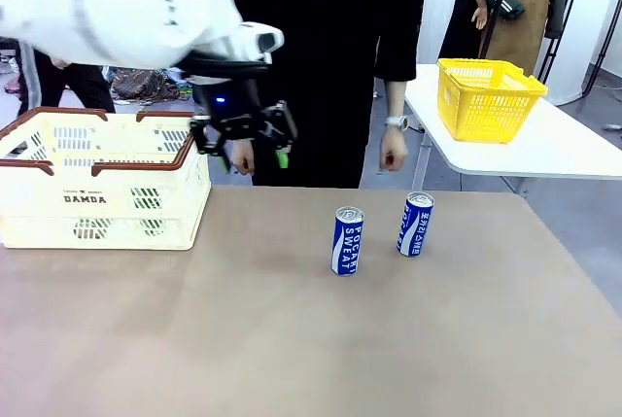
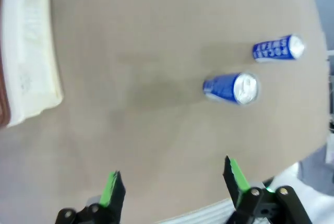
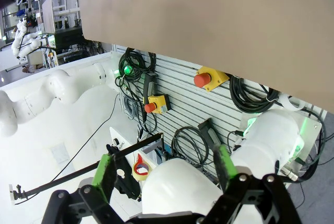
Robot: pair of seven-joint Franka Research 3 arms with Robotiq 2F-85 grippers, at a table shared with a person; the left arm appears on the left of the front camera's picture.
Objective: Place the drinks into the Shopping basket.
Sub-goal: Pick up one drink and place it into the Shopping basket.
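Two blue-and-white Pocari Sweat drinks stand upright on the brown table: one [image 1: 347, 240] near the middle and one [image 1: 414, 224] just to its right. In the left wrist view the same cans [image 2: 232, 87] [image 2: 275, 49] lie ahead and to the right. The cream Shopping basket [image 1: 97, 205] marked "DAMDA" sits at the table's left, and its wall [image 2: 28, 62] edges the left wrist view. My left gripper [image 1: 251, 152] hangs open and empty above the table, just right of the basket; its green fingertips [image 2: 112, 186] stand wide apart. My right gripper [image 3: 164, 169] is open, off the table by the robot's base.
A person in black stands at the far side, hands [image 1: 393, 152] hanging by the table's edge. A yellow basket [image 1: 486, 96] rests on a white side table at the right. The table's front half is bare. Cables and red stop buttons [image 3: 204, 79] hang below the table edge.
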